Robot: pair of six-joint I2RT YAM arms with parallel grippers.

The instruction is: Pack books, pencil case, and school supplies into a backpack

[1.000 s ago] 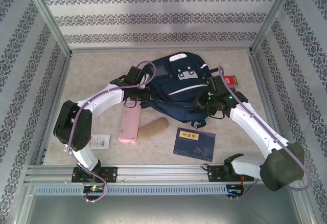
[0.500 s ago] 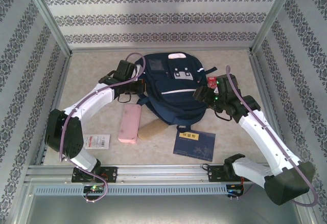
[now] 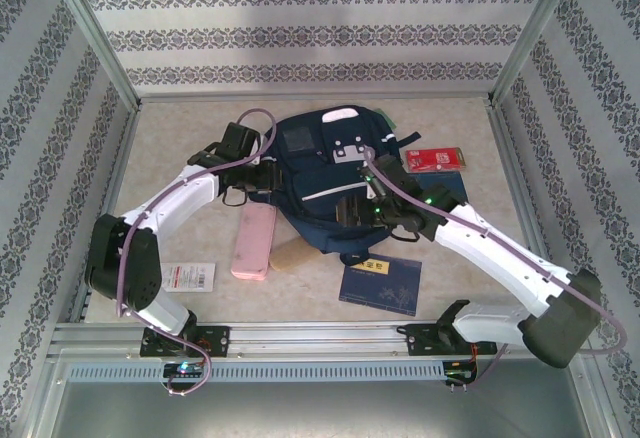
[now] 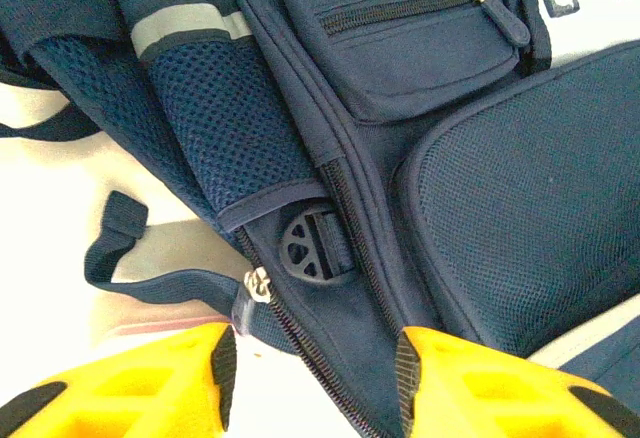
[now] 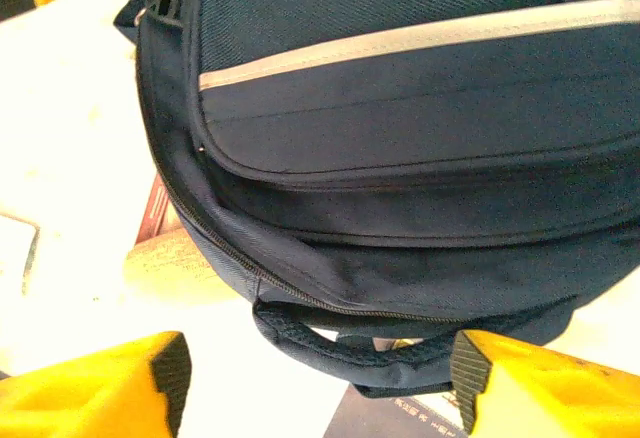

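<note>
Spread wide, gripping nothing, over large dark navy fabric backpack (image 3: 312, 196): left claw (image 4: 315, 370) at left side, right claw (image 5: 320, 370) at near end.

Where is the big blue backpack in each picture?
Top external: the backpack lies in the middle of the table.
Left wrist: it spreads across the top and right.
Right wrist: it spans the upper part, with its carry handle nearest.
Shared landmark: its pale stripe.
</note>
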